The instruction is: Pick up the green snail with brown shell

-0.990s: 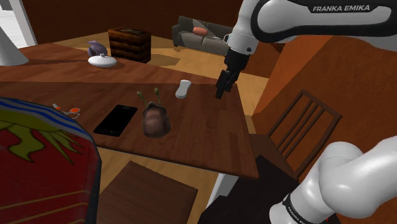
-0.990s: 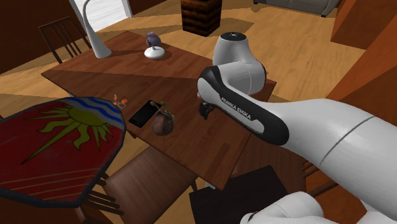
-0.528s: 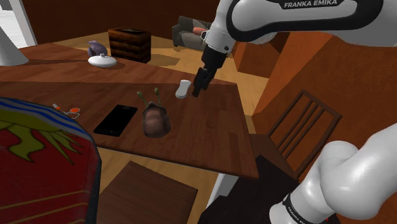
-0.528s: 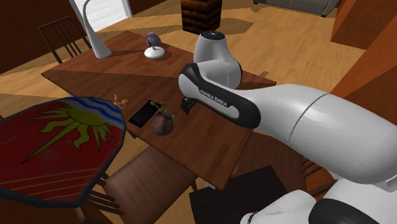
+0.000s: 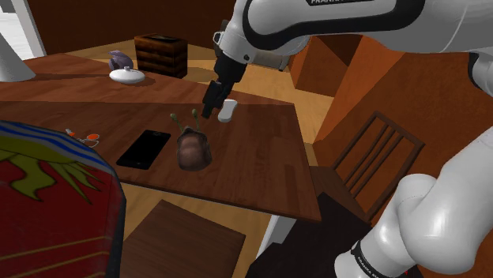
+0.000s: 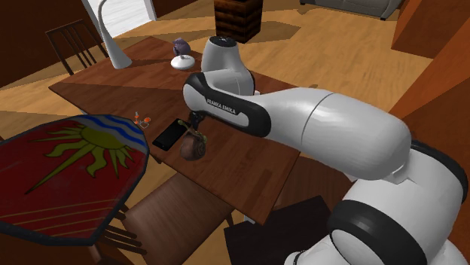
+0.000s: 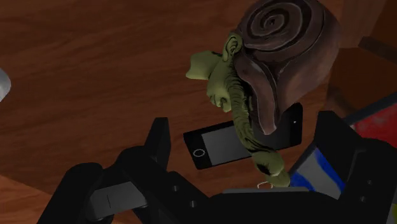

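Wrist view shows the fingers spread apart and empty over the green snail, just beside the black phone on the table; judged mid-approach, the next move calls for descending astride its brown shell.

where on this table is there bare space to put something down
Widest free patch: bare table between the snail and the edge at the shoulder view's right. Another lies between the white dish and the phone. Crowded: phone, snail, the small white object and the open gripper cluster mid-table.
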Motion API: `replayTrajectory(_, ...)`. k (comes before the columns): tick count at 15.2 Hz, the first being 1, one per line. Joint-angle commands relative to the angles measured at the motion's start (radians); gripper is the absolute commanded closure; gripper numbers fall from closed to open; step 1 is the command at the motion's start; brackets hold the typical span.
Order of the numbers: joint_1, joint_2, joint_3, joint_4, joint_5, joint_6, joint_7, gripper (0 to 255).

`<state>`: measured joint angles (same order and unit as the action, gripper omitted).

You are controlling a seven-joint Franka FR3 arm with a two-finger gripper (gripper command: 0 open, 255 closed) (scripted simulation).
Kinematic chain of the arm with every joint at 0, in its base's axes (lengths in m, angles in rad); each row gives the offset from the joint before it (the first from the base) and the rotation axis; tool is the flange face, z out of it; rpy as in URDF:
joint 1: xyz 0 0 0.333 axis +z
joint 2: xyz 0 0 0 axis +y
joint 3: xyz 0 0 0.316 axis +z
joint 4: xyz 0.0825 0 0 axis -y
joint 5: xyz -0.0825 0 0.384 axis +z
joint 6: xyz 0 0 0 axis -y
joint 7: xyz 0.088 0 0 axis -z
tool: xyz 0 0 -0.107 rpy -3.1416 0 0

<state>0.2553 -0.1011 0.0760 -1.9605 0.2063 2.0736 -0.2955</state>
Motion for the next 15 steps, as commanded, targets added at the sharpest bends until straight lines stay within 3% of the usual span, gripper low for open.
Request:
replayTrajectory(1,0.014,0.043,0.012,0.047,0.016,0.018,-0.022,0)
replayTrajectory(3,0.023,0.073,0.02,0.08,0.024,0.029,-0.034,0)
replayTrajectory(12,0.026,0.088,0.023,-0.003,0.037,0.126,-0.056,0)
replayTrajectory(13,0.026,0.089,0.023,0.0,0.036,0.124,-0.056,255)
replayTrajectory(15,0.026,0.089,0.023,0.0,0.036,0.123,-0.055,255)
